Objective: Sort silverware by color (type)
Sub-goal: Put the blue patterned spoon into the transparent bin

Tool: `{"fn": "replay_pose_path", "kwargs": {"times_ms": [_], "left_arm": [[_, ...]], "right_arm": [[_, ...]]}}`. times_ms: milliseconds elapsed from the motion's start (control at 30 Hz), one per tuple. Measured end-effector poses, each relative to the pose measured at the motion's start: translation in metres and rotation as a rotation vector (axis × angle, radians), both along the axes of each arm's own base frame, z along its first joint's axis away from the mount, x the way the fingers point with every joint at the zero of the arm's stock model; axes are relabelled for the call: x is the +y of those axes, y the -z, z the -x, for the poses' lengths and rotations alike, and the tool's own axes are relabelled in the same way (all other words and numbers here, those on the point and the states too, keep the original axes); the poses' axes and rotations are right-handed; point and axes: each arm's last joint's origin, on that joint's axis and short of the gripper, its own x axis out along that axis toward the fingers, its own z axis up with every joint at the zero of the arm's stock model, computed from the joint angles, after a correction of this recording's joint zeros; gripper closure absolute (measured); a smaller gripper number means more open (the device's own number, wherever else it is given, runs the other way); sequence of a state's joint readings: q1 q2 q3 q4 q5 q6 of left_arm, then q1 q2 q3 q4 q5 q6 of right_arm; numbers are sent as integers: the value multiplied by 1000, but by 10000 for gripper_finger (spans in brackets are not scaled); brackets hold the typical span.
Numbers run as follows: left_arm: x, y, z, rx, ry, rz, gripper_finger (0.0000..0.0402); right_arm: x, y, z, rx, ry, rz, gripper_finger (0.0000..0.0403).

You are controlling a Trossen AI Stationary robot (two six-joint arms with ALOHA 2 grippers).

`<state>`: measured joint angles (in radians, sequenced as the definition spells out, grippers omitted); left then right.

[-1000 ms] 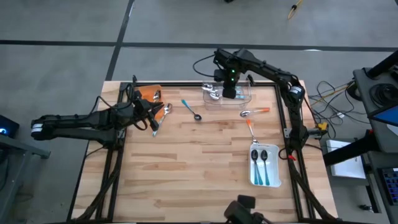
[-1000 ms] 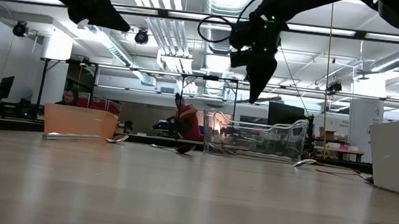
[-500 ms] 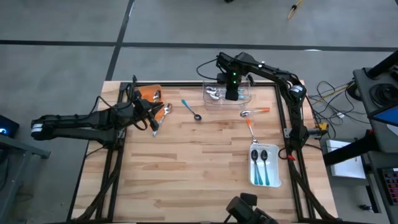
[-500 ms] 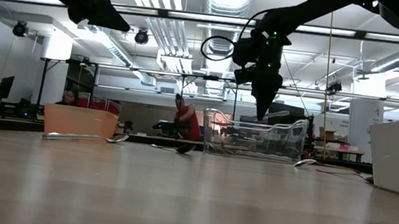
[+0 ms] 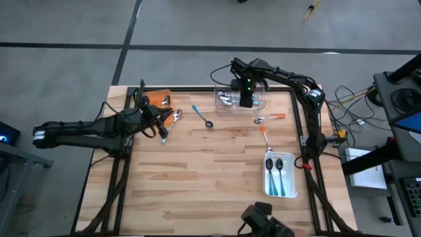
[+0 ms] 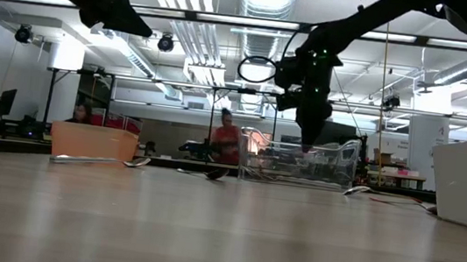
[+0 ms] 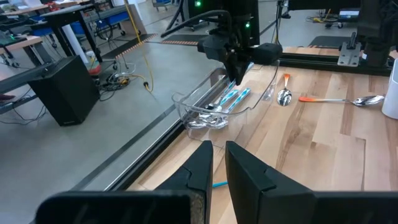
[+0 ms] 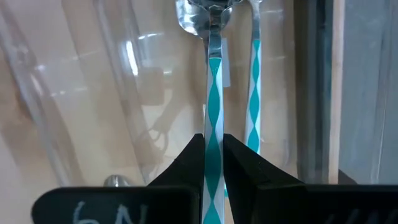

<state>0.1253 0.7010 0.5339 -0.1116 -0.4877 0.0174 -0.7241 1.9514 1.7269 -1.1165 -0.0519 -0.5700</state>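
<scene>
The desk (image 5: pixel 197 171) is pale wood in planks, with a smooth, faintly sheeny finish in the low view. Its frame (image 5: pixel 197 88) is matt black metal. The clear tray (image 7: pixel 205 99) is glossy see-through plastic that catches bright glints along its rim. The orange tray (image 6: pixel 94 142) looks like matt plastic, and the white tray (image 5: pixel 279 192) like smooth plastic. The spoons (image 5: pixel 279 172) have shiny polished metal bowls; one handle (image 8: pixel 212 124) is smooth and glossy, patterned teal and white. The right claw (image 8: pixel 212 171) has matt black fingers (image 8: pixel 186 163). The floor (image 5: pixel 66 59) is dull grey concrete.
</scene>
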Motion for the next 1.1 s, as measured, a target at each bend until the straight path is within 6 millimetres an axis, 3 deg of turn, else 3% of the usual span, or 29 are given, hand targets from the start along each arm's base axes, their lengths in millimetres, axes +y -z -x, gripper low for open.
{"fn": "replay_pose_path", "kwargs": {"times_ms": [600, 933, 1100], "left_arm": [[0, 0, 0, 0, 0, 0, 374], [0, 0, 0, 0, 0, 0, 374], [0, 0, 0, 0, 0, 0, 374]], "right_arm": [[-1, 30, 5, -11, -23, 4, 377], [-1, 31, 4, -19, -17, 10, 377], [-2, 31, 4, -22, 2, 10, 353]]}}
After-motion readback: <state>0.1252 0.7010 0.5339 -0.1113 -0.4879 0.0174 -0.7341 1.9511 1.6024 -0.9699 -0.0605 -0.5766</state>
